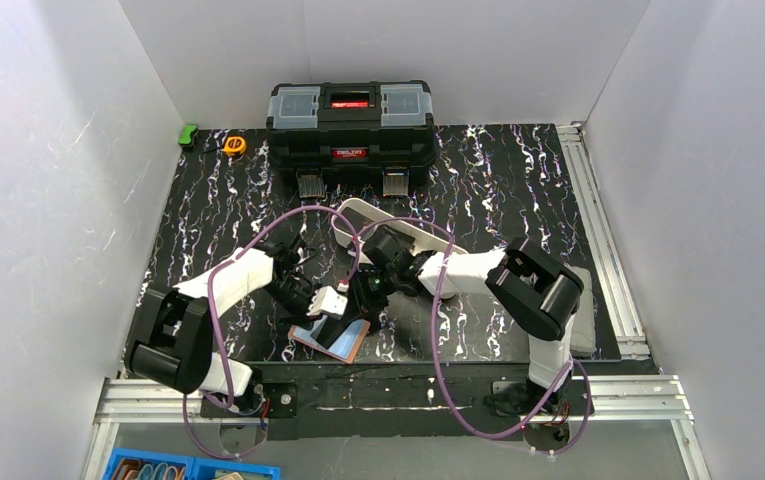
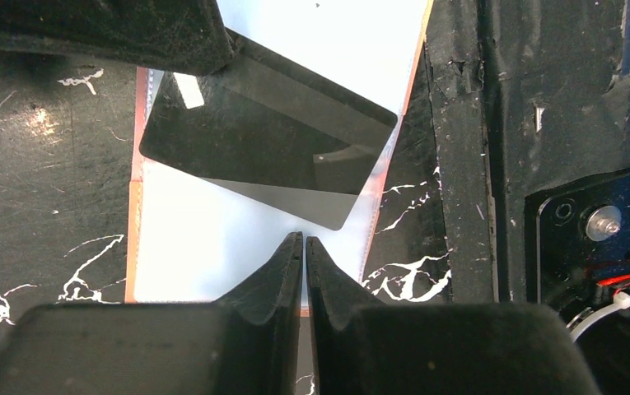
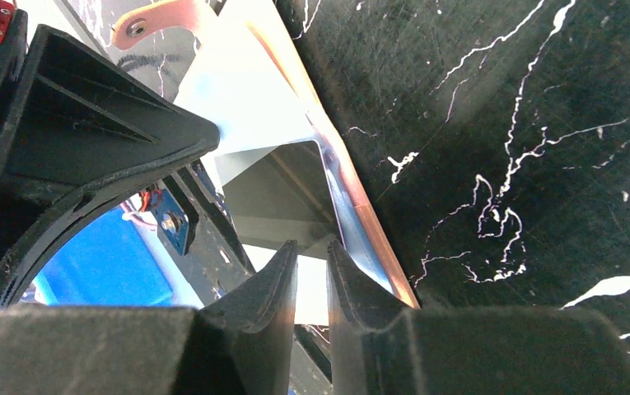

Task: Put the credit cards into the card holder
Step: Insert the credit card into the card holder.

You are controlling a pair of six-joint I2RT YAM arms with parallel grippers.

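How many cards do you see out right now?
1. A dark card sits tilted over the open card holder, just ahead of the left gripper. Others may be hidden beneath the arms.

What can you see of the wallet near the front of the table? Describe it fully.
The wallet lies open on the black marbled table, near its front edge. Its rim looks like tan-pink leather; the inside is pale blue. A tab with a metal snap sticks out. A dark card rests askew on it.

a card (image 2: 270,140) lies over the card holder (image 2: 200,255), toolbox (image 1: 350,125) behind.
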